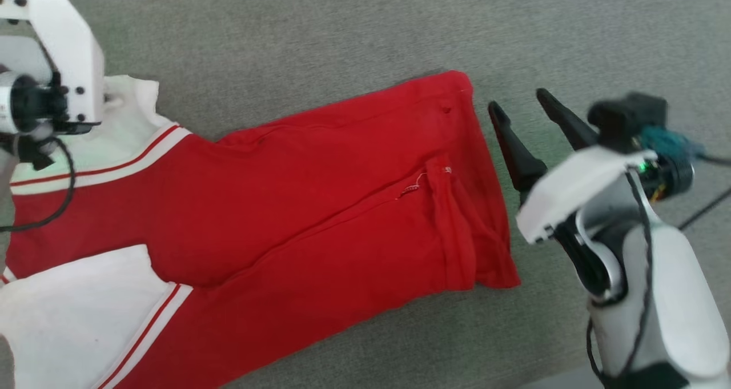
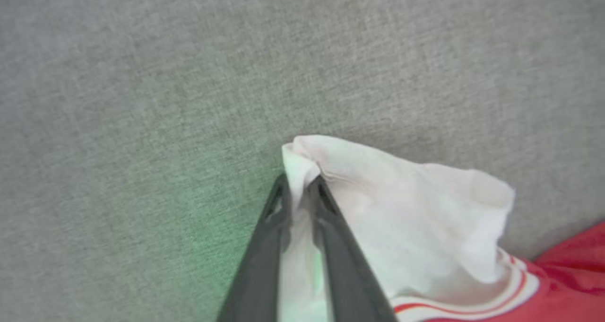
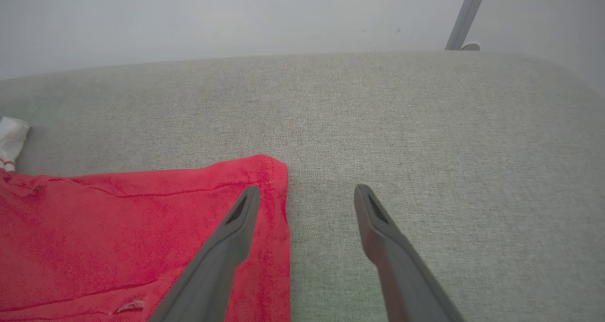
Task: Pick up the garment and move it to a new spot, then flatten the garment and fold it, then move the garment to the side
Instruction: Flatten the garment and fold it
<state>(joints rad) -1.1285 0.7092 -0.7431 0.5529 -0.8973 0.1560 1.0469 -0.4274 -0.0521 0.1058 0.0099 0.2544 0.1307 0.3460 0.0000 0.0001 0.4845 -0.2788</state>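
Garment (image 1: 297, 206) lies spread on the grey fabric surface (image 1: 342, 29) in the head view. Its long axis runs slantwise from near left to far right, with the white sleeves and striped trim at the left end and the red hem pointing right. The right gripper (image 1: 518, 100) stands just beside the hem's far corner, its fingers apart and empty.

In the left wrist view the left gripper (image 2: 300, 182) is pinched on a bunched tip of the white sleeve (image 2: 401, 208), with cloth rising between its two nearly closed fingers.

In the right wrist view the right gripper's jaws are spread wide, one finger over the hem corner (image 3: 274, 170) and the other over bare surface. Neither touches. That corner lies well short of the surface's far edge.

Risks, as I judge them:
- The left pinch holds only a small tuft, so a pull could let it slip free.
- The right jaws straddle the hem's edge, so closing there might catch one layer or nothing.
- A lift by the sleeve alone would drag the body and bunch it
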